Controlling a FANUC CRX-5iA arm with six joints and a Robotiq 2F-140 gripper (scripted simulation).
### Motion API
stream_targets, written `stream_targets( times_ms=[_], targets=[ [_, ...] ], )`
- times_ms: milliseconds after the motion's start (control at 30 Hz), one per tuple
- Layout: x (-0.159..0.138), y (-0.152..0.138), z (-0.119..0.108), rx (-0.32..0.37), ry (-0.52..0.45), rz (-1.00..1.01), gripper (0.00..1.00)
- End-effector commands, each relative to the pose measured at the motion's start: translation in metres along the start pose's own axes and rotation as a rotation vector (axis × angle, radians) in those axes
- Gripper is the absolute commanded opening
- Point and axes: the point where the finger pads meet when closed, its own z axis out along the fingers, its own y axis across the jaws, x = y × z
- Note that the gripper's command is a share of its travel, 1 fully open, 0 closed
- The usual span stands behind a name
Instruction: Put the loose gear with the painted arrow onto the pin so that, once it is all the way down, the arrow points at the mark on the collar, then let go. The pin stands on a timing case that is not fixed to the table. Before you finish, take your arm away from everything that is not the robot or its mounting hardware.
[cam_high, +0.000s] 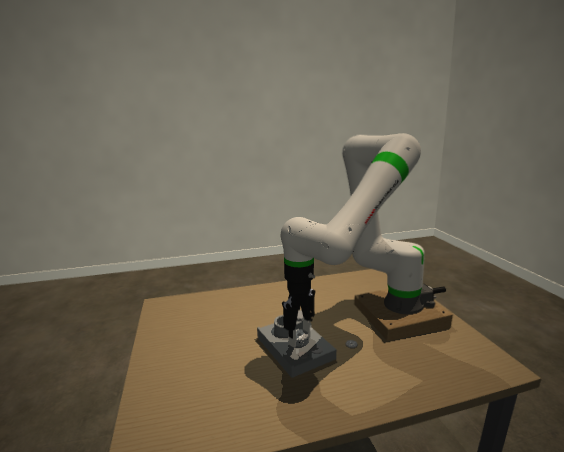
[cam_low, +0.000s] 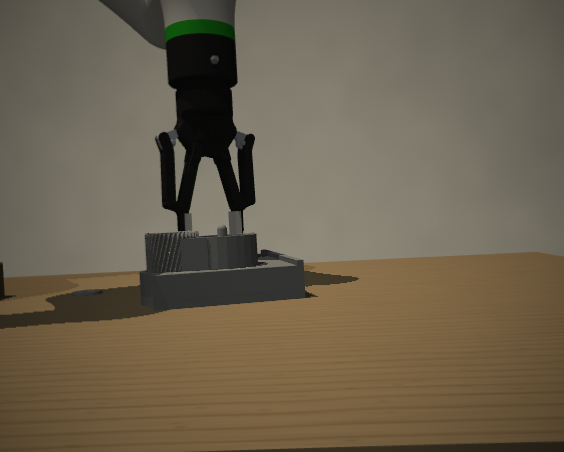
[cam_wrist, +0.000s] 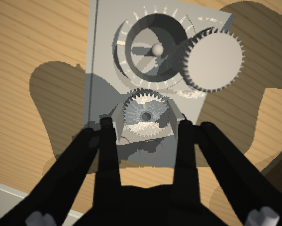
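Observation:
The grey timing case lies on the table, also in the side view and the wrist view. Its pin stands upright inside a round collar with tick marks; the pin tip shows in the side view. A large fitted gear sits to the right of the collar. The small loose gear rests on the case in front of the collar. My gripper stands straight down over it, shut on this gear, one finger on each side. I cannot make out its arrow.
A small grey disc lies on the table right of the case. The arm's base stands on a wooden plate at the back right. A helical-toothed gear stands at the case's left end in the side view.

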Motion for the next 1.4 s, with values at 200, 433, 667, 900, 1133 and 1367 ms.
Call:
stream_targets(
  times_ms=[200,433,667,900,1133,1367],
  targets=[
    [0.000,0.000,0.000,0.000,0.000,0.000,0.00],
    [0.000,0.000,-0.002,0.000,0.000,0.000,0.00],
    [0.000,0.000,-0.008,0.000,0.000,0.000,0.00],
    [0.000,0.000,-0.018,0.000,0.000,0.000,0.00],
    [0.000,0.000,-0.033,0.000,0.000,0.000,0.00],
    [0.000,0.000,-0.045,0.000,0.000,0.000,0.00]
  ],
)
